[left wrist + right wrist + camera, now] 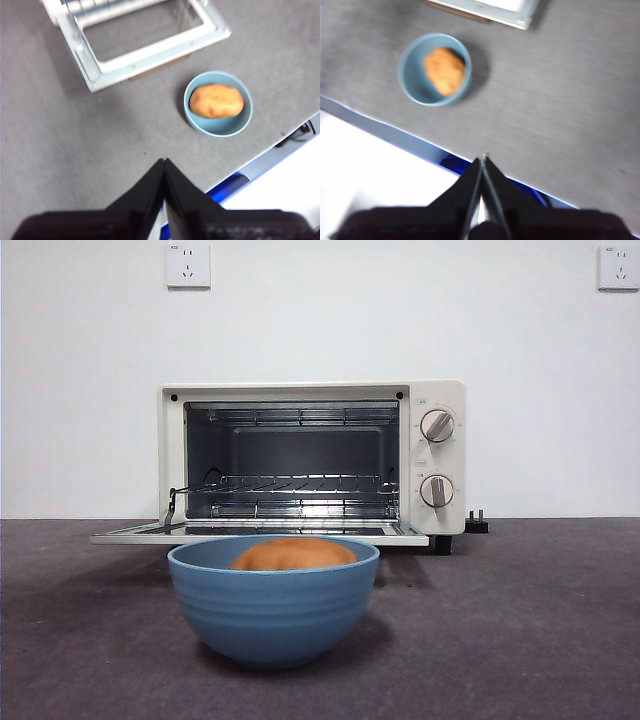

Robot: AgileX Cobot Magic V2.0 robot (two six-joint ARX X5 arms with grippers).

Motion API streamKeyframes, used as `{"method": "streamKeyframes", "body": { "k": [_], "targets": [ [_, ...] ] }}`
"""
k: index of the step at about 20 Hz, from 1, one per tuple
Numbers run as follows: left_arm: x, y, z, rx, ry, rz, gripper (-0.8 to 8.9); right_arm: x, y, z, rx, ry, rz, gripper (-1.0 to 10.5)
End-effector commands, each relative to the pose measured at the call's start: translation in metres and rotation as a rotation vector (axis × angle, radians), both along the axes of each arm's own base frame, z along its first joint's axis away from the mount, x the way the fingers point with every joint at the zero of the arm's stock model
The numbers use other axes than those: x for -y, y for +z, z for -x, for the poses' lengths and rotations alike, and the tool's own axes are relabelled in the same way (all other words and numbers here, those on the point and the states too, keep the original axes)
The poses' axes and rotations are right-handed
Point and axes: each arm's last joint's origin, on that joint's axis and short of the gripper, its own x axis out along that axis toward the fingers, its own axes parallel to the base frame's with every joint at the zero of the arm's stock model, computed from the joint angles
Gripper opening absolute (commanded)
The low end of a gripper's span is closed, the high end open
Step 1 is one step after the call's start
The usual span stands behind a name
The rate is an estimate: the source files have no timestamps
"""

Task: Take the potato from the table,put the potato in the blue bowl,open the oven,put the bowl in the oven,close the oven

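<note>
The cream-white oven point(313, 460) stands at the back of the table point(520, 630) with its door point(260, 533) folded down flat, and the wire rack inside shows. In front of the door sits the blue bowl point(273, 601), and the orange-brown potato point(294, 554) lies inside it. Both wrist views look down on the same bowl point(218, 103) point(435, 69) holding the potato point(216, 100) point(445, 71). My left gripper point(164, 162) hangs shut and empty high above the table's near edge. My right gripper point(484, 159) is also shut and empty, up over the near edge.
The open oven door point(150, 45) juts out toward the bowl. Two knobs point(437, 426) sit on the oven's right panel. A black plug point(476, 524) lies behind the oven's right side. The table's near edge has a blue border point(395, 140).
</note>
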Motion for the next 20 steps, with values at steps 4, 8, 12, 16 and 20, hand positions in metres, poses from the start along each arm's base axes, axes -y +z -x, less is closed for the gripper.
{"method": "streamKeyframes", "body": {
  "k": [4, 8, 12, 16, 20],
  "targets": [
    [-0.001, 0.004, 0.013, 0.051, -0.172, 0.038, -0.06, -0.038, -0.032, -0.027, -0.113, -0.096, -0.06, -0.1],
    [0.005, 0.004, 0.018, 0.034, -0.277, 0.079, -0.06, -0.067, -0.067, -0.047, -0.204, -0.142, -0.138, 0.0],
    [0.009, 0.003, 0.018, 0.031, -0.315, 0.063, -0.06, -0.091, -0.089, -0.064, -0.253, -0.16, -0.157, 0.1],
    [0.01, 0.003, 0.019, 0.029, -0.333, 0.06, -0.06, -0.107, -0.112, -0.081, -0.285, -0.171, -0.106, 1.5],
    [0.01, 0.002, 0.017, 0.029, -0.288, 0.04, -0.06, -0.114, -0.137, -0.094, -0.312, -0.173, 0.004, 1.7]
  ]
}}
